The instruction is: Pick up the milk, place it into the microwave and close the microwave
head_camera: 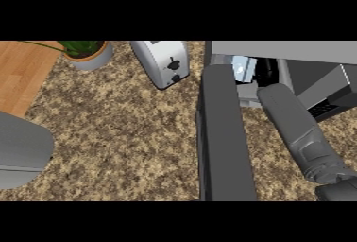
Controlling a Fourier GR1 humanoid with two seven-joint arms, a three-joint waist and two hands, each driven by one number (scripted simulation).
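Grey microwave door (223,137) open beside right forearm, milk (242,69) inside microwave (293,52), toaster (164,61) nearby, fingers' state unclear

The tabletop (118,137) looks like speckled stone, tan and brown, rough-grained and matt. At its left edge lies a strip of warm wood (21,75) with a smooth, fine grain. The toaster (164,64) has a brushed, silvery metal shell with a soft sheen (its knobs are dark). The plant pot (94,59) is plain grey and matt. The open microwave door (223,142) appears smooth, dark grey and dull.
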